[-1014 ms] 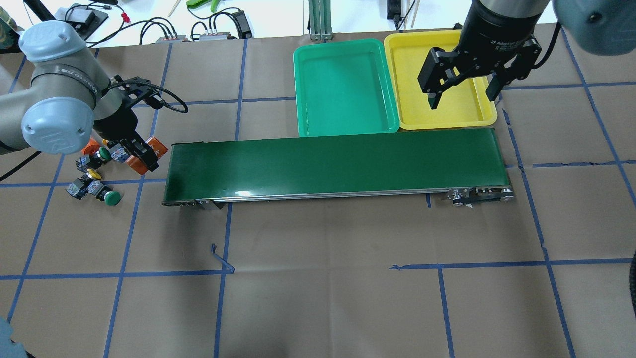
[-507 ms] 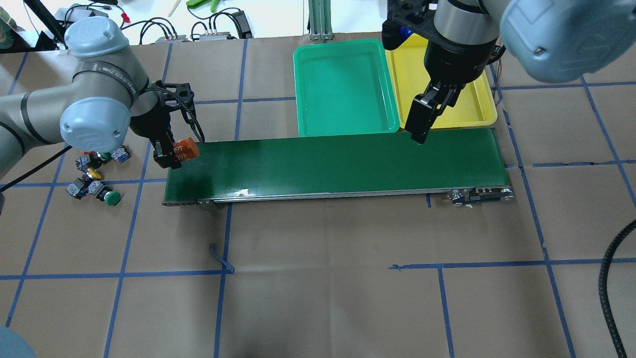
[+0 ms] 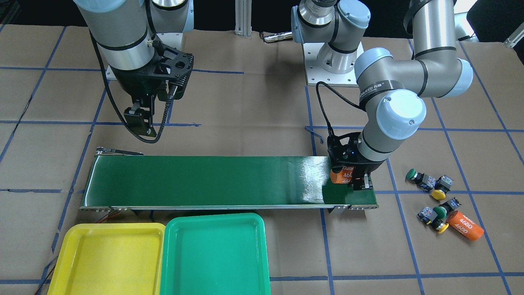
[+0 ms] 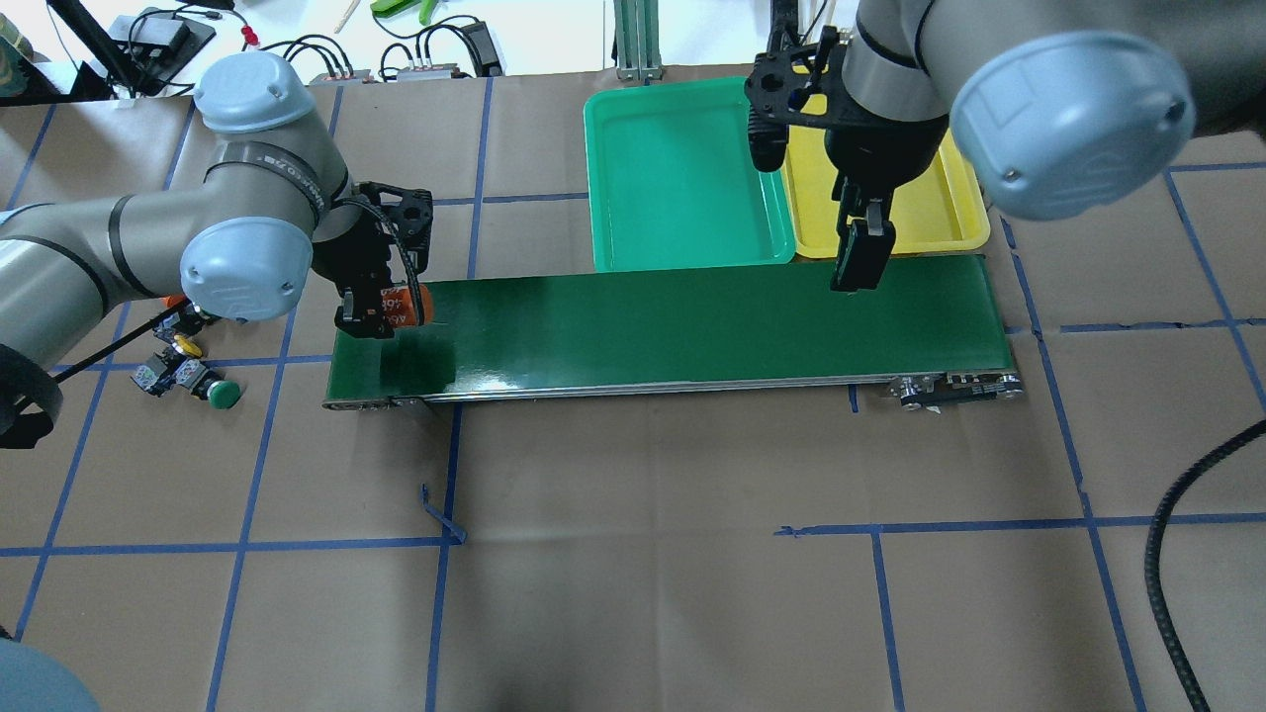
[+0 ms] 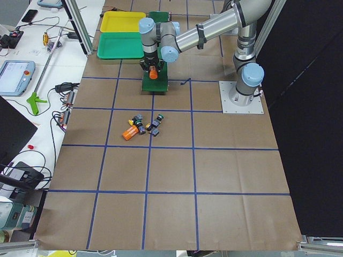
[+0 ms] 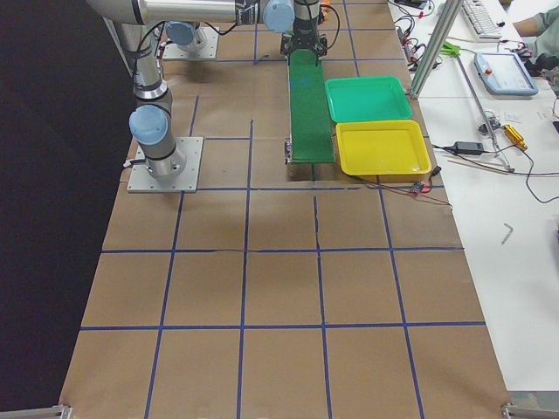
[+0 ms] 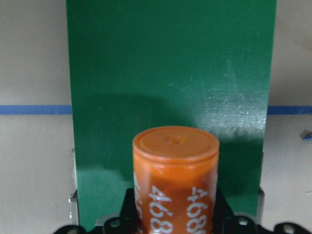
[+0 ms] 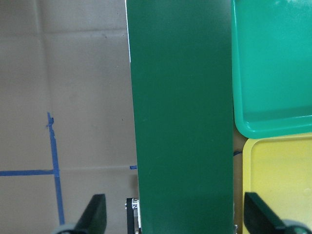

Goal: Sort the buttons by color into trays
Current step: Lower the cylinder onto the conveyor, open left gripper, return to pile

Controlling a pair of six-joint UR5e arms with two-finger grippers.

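Four buttons (image 3: 432, 200) with green and yellow caps lie in a loose cluster on the paper past the belt's end; in the overhead view the cluster (image 4: 188, 371) is at the left. My left gripper (image 4: 381, 314) is shut on an orange cylinder (image 7: 175, 180) marked "4680" and holds it over the left end of the dark green conveyor belt (image 4: 673, 321). My right gripper (image 4: 859, 265) is open and empty over the belt's far edge, near the yellow tray (image 4: 949, 213). The green tray (image 4: 682, 173) stands beside the yellow one. No button shows in either tray.
A second orange "4680" cylinder (image 3: 464, 225) lies next to the buttons. The two trays stand just off the belt's far side. Cables and gear sit beyond the table's far edge (image 4: 396, 59). A black cable (image 4: 1177, 554) hangs at the right.
My left gripper lifted the orange cylinder from beside the buttons and carried it right, over the belt's end. My right gripper moved from over the yellow tray to the belt's far edge and turned.
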